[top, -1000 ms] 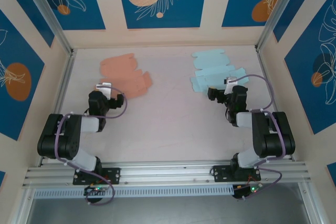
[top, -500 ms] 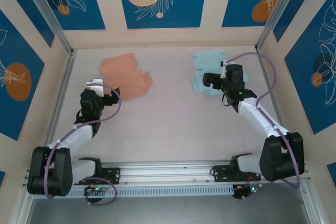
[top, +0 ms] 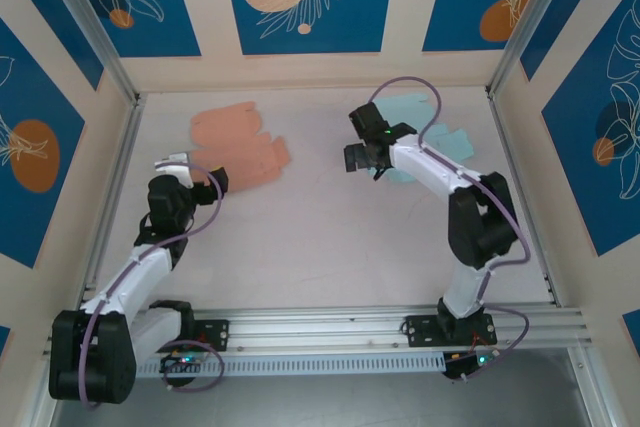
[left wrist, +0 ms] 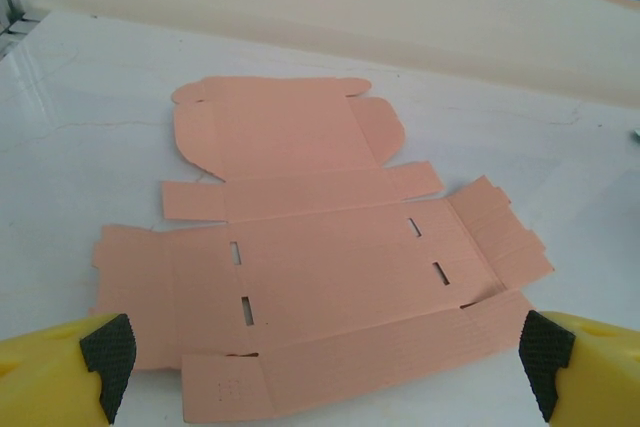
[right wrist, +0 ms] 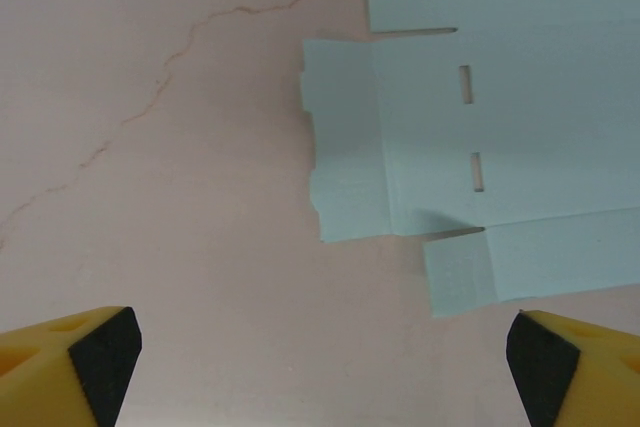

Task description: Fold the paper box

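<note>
Flat on the white table (top: 320,227) lie an orange die-cut paper box blank (left wrist: 320,267), just ahead of the left gripper (left wrist: 325,352), and a pale-blue paper box blank (right wrist: 500,137), off-centre below the right gripper (right wrist: 325,347). Both jaw pairs are spread and empty, apparently positioned to approach a flap.

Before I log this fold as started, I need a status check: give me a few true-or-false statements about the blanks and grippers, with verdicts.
1. The orange blank and the blue blank both lie flat and unfolded. True.
2. The left gripper is clamped on the orange blank. False: its jaws stand open, gripping nothing.
3. The right gripper is open. True.
4. The blue blank lies on the left arm's side. False: it lies on the right arm's side, and the orange one on the left.
5. The two blanks overlap. False: bare table lies between them.
</note>
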Tool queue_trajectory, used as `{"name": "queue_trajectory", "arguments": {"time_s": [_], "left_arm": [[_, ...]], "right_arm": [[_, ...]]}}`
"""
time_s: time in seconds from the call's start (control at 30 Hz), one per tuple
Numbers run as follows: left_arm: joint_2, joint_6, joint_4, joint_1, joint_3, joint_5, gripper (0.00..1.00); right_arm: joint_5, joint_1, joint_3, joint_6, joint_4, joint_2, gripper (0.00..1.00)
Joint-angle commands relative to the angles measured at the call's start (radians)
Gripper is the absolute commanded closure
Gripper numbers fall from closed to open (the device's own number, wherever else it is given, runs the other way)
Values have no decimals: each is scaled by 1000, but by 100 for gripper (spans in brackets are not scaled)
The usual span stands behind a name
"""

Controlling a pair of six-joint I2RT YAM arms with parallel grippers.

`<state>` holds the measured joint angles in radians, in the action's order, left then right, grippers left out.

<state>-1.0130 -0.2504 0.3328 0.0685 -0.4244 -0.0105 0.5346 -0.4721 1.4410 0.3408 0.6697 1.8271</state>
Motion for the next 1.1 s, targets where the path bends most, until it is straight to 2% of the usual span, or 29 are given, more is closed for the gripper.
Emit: {"name": "queue_trajectory", "arguments": {"time_s": [0.0, 0.17, 0.4, 0.57, 0.7, 0.8, 0.93, 1.07], "left_arm": [[5, -22, -44, 7, -39, 8, 0], [-24, -15, -60, 8, -57, 8, 0], [-57, -16, -57, 8, -69, 29, 0], [-59, -16, -45, 7, -68, 33, 0], [-61, -12, -42, 8, -66, 36, 0], [-61, -11, -44, 8, -66, 42, 0], [-61, -11, -42, 8, -66, 43, 0], [-64, -10, -39, 8, -68, 42, 0]], "right_arm": [[11, -1, 97, 11, 110, 65, 4], [1, -2, 193, -2, 167, 162, 4], [5, 11, 239, -10, 189, 234, 5], [7, 26, 288, -29, 192, 300, 21], [48, 27, 371, -38, 210, 377, 24], [62, 38, 428, -45, 220, 427, 32], [74, 55, 486, -59, 230, 483, 34], [87, 63, 513, -71, 237, 522, 40]]}}
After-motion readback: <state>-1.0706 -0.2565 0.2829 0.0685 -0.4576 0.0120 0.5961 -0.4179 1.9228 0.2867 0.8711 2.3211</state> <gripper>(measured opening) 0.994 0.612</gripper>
